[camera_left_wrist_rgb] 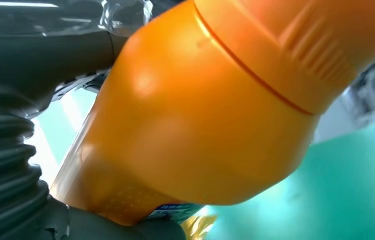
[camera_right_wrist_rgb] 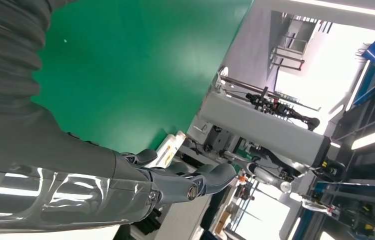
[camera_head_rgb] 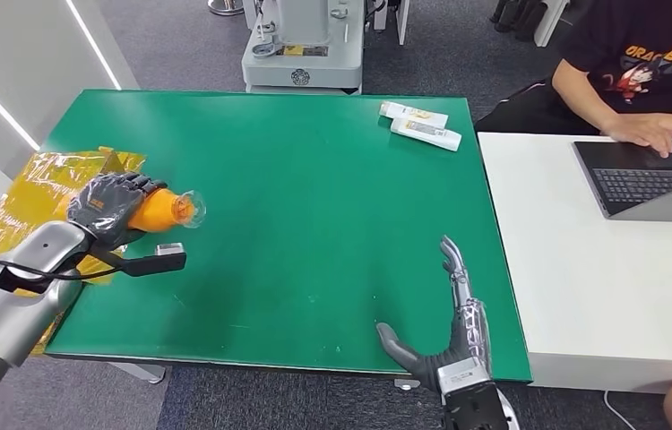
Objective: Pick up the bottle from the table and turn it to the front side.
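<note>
My left hand (camera_head_rgb: 110, 208) grips an orange bottle (camera_head_rgb: 160, 211) above the left part of the green table (camera_head_rgb: 314, 197), the bottle lying sideways with its clear cap end pointing right. Up close in the left wrist view, the orange bottle (camera_left_wrist_rgb: 210, 110) sits against the grey thumb (camera_left_wrist_rgb: 40, 55), a bit of label showing at its lower end. My right hand (camera_head_rgb: 452, 327) hovers at the table's near right edge, fingers straight and apart, holding nothing. The right wrist view shows the right hand (camera_right_wrist_rgb: 175, 182) stretched out flat over the table (camera_right_wrist_rgb: 125, 65).
Two white tubes (camera_head_rgb: 420, 125) lie at the table's far right. Yellow plastic wrap (camera_head_rgb: 37, 193) covers the left edge. A person (camera_head_rgb: 646, 63) works on a laptop (camera_head_rgb: 650, 179) at the white desk (camera_head_rgb: 565, 269) to the right. A grey machine (camera_head_rgb: 304, 45) stands behind the table.
</note>
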You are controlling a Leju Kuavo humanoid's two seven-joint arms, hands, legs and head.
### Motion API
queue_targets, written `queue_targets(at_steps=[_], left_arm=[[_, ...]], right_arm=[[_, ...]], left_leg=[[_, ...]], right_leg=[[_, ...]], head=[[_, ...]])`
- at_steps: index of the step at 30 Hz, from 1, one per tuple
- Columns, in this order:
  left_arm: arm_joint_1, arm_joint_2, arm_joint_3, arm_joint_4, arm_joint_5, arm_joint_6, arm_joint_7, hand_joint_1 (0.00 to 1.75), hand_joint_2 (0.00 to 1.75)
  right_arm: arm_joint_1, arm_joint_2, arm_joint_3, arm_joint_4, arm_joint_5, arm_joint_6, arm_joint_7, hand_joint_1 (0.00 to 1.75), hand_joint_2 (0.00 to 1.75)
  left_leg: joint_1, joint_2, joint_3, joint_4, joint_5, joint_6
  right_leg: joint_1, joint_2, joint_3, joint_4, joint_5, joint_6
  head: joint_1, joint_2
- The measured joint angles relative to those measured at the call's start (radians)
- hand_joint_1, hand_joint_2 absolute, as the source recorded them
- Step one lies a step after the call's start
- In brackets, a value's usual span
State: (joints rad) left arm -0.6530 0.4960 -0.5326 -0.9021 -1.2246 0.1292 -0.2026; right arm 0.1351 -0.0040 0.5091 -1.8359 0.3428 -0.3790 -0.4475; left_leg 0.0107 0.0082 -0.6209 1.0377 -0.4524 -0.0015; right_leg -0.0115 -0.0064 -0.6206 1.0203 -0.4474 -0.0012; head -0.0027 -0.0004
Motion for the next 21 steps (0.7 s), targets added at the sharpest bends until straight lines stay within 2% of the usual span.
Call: queue_targets(at_steps=[12, 21], left_arm=[[-0.069, -0.095, -0.032, 0.200, -0.083, -0.011, 0.078, 1.75, 1.75], [-0.091, -0.124, -0.040, 0.298, -0.099, -0.003, 0.089, 1.75, 1.75]], right_arm=[[0.013, 0.003, -0.007, -0.018, 0.009, 0.006, 0.008, 0.00, 1.75], [0.012, 0.003, -0.007, -0.018, 0.004, 0.000, 0.009, 0.00, 1.75]], left_leg=[[0.000, 0.001, 0.000, 0.000, 0.000, 0.000], [0.000, 0.001, 0.000, 0.000, 0.000, 0.000]], right_leg=[[0.000, 0.001, 0.000, 0.000, 0.000, 0.000], [0.000, 0.001, 0.000, 0.000, 0.000, 0.000]], head=[[0.000, 0.000], [0.000, 0.000]])
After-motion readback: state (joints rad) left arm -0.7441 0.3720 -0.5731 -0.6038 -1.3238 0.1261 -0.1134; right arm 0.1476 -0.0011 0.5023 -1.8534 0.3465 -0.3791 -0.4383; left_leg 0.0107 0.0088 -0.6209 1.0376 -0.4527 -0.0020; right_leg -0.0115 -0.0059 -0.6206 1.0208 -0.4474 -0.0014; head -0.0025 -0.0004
